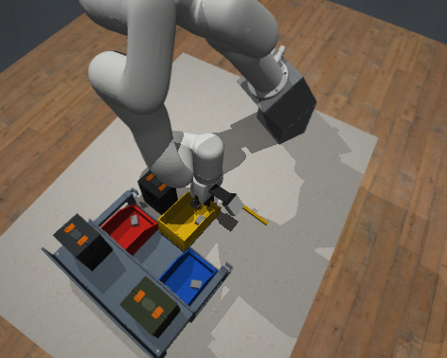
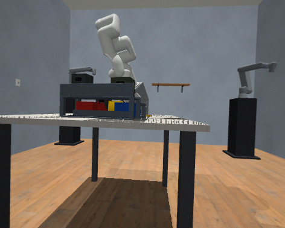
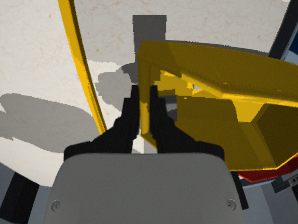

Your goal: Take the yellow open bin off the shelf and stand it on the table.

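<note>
The yellow bin [image 1: 180,224] [image 2: 111,106] [image 3: 200,65] is partly out past the shelf's front side, between the red bin [image 1: 127,232] [image 2: 88,105] and the blue bin [image 1: 186,274] [image 2: 121,107]. It looks roughly level; whether its rear touches the shelf [image 1: 115,266] [image 2: 96,90] cannot be told. A grey part [image 1: 200,219] [image 3: 171,107] lies inside it. My gripper [image 1: 203,204] [image 3: 144,96] is shut on its front wall, one finger inside and one outside. Red and blue bins sit on the shelf, each with a grey part. The yellow bin's underside is hidden.
A black box [image 1: 157,191] stands close beside the yellow bin. Another black box [image 1: 86,246] [image 2: 82,79] and an olive box [image 1: 151,308] [image 2: 122,80] stand on the shelf top. A yellow strip [image 1: 256,215] [image 3: 77,55] lies on the table in front of the bin.
</note>
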Robot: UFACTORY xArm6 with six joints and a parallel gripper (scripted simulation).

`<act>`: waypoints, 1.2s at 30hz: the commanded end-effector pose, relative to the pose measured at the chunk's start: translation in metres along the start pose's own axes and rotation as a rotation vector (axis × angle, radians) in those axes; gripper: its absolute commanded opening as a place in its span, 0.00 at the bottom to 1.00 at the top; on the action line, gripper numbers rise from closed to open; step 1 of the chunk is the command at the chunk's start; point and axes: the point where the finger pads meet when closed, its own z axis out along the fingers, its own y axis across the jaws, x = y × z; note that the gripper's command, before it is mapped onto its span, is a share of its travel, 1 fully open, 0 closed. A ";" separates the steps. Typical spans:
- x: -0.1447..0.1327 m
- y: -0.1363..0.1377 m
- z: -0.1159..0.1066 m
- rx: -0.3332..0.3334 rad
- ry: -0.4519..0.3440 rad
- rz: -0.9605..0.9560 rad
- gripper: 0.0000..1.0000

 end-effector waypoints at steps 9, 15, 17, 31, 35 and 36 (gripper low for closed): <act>0.000 0.001 0.000 -0.002 0.001 0.000 0.00; 0.000 0.001 0.003 -0.002 0.001 0.000 0.00; 0.000 0.001 0.003 -0.002 0.001 0.000 0.00; 0.000 0.001 0.003 -0.002 0.001 0.000 1.00; 0.000 0.001 0.003 -0.002 0.001 0.000 1.00; 0.000 0.001 0.003 -0.002 0.001 0.000 1.00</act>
